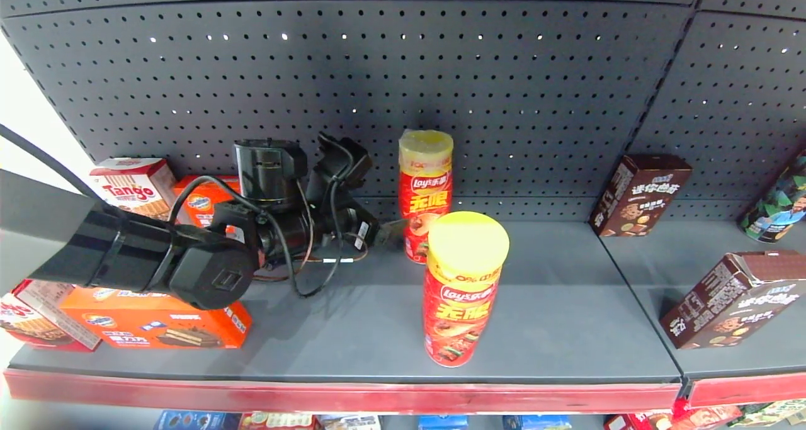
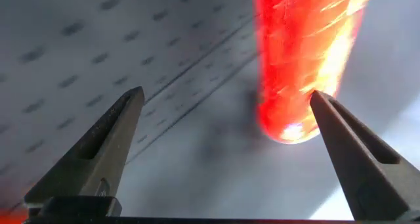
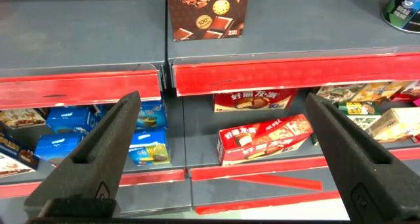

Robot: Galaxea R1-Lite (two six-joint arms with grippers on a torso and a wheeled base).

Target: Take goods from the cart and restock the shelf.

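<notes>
- My left gripper [image 1: 391, 231] is spread wide and holds nothing; the rear chip can [image 1: 425, 194] stands upright just beyond one fingertip, on the shelf [image 1: 567, 316].
- The second chip can [image 1: 464, 289] stands forward of that gripper, toward the shelf edge.
- My right gripper [image 3: 223, 99] gapes wide, empty.

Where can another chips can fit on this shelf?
Bare shelf lies between the front can and the tilted brown box, and also between the orange box and that can. The left end is crowded.
</notes>
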